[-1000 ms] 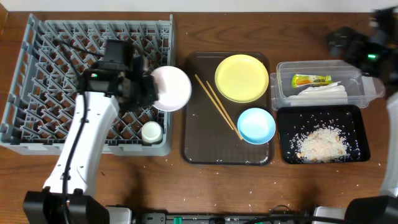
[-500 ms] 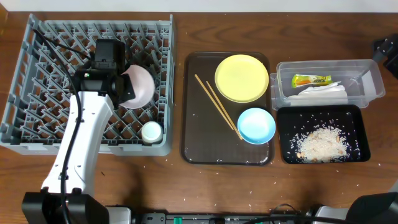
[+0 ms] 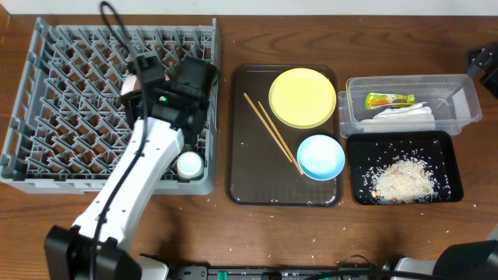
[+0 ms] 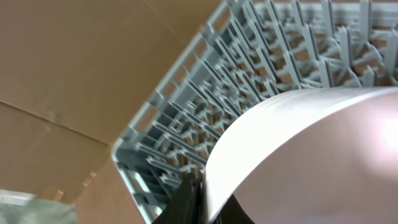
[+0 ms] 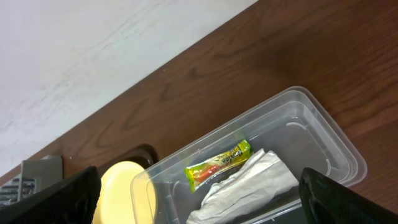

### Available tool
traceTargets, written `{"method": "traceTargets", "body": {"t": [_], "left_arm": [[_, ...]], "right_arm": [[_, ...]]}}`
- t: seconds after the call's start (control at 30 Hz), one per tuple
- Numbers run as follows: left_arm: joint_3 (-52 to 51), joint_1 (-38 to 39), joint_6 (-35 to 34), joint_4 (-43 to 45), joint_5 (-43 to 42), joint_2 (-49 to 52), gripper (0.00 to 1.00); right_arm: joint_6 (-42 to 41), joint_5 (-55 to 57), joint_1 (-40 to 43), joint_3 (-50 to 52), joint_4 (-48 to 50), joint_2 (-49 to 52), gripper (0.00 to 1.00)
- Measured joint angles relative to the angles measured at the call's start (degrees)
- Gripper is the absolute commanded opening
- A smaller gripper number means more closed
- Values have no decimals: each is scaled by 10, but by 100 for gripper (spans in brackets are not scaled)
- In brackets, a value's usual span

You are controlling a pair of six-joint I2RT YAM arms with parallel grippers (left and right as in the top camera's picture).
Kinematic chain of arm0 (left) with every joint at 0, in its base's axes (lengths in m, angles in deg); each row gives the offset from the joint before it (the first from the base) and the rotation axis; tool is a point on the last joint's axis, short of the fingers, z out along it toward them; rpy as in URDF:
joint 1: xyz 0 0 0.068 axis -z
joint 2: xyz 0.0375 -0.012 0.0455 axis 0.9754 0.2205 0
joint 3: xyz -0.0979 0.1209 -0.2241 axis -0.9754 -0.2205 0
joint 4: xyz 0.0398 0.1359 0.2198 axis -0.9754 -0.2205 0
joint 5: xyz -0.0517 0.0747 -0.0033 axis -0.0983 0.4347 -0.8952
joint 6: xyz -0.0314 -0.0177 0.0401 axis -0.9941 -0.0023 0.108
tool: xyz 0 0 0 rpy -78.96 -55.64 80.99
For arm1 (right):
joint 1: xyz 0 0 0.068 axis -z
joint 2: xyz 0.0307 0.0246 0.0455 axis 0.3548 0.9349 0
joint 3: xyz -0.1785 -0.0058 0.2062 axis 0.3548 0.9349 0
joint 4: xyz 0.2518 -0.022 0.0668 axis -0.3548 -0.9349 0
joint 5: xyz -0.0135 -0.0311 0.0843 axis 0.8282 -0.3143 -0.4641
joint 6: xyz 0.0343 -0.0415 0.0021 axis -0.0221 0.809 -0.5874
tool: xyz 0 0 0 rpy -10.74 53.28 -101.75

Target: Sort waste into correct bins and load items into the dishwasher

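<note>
My left gripper (image 3: pixel 141 83) is over the grey dish rack (image 3: pixel 47 93), shut on the rim of the white bowl (image 4: pixel 311 155), which is held on edge above the pegs. From overhead only a sliver of the bowl (image 3: pixel 127 83) shows beside the arm. A small white cup (image 3: pixel 189 164) sits in the rack's front right corner. The yellow plate (image 3: pixel 303 97), light blue bowl (image 3: pixel 320 156) and chopsticks (image 3: pixel 272 132) lie on the brown tray (image 3: pixel 243 187). My right gripper (image 5: pixel 199 194) is open and empty to the right of the clear tub (image 5: pixel 336 143), at the overhead view's right edge (image 3: pixel 482 62).
The clear tub (image 3: pixel 461 117) holds the yellow-green wrapper (image 3: pixel 389 99) and white napkin (image 3: pixel 406 117). The black tray (image 3: pixel 359 194) in front of it holds rice scraps (image 3: pixel 402 179). Bare wooden table runs along the front edge.
My left gripper carried the white bowl from the rack's right edge to over the rack and turned it on edge. The right arm drew back to the far right.
</note>
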Motion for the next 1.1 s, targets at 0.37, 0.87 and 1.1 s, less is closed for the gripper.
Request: {"method": "traceTargets", "body": {"t": [0.37,0.87,1.1], "left_arm": [[-4,52,-16,-21,132,138,7],[-4,70,-27,-36,160,170,7],[-11,70,-33,-36,160,182,7]], "right_arm": [[0,0,0,0,0,0,99],[0,0,0,0,0,0,99],[0,0,0,0,0,0,99]]}}
